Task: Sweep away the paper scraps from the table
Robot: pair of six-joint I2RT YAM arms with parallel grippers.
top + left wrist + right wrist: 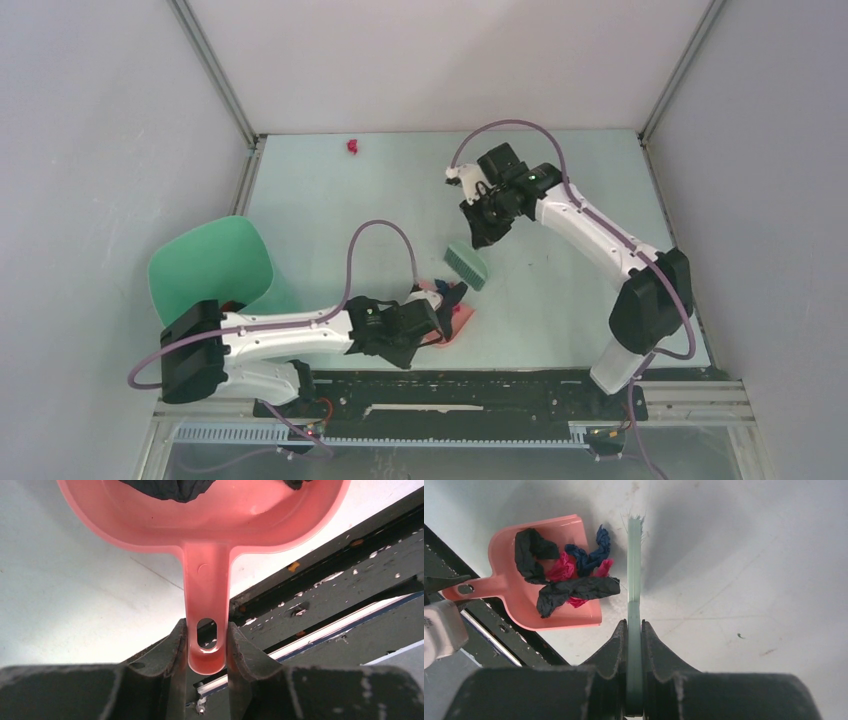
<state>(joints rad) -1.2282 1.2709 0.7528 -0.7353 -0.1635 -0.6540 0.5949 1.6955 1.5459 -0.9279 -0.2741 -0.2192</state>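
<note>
My left gripper point(432, 325) point(207, 630) is shut on the handle of the pink dustpan point(462, 322) point(210, 525), which rests near the table's front edge. Several paper scraps point(452, 294) lie in the pan: black point(574, 587), dark blue point(591, 555) and magenta point(561, 570). A black scrap point(170, 487) shows in the left wrist view. My right gripper point(483, 232) point(634, 625) is shut on the green brush point(466, 265) point(634, 570), whose bristles stand just beside the pan's mouth point(569, 620). One magenta scrap point(352, 147) lies alone at the far edge of the table point(560, 290).
A darker green round bin point(215, 265) stands on the table's left side, beside the left arm. A black metal rail point(480, 385) point(325, 600) runs along the near edge. Frame posts and grey walls close in the back and both sides.
</note>
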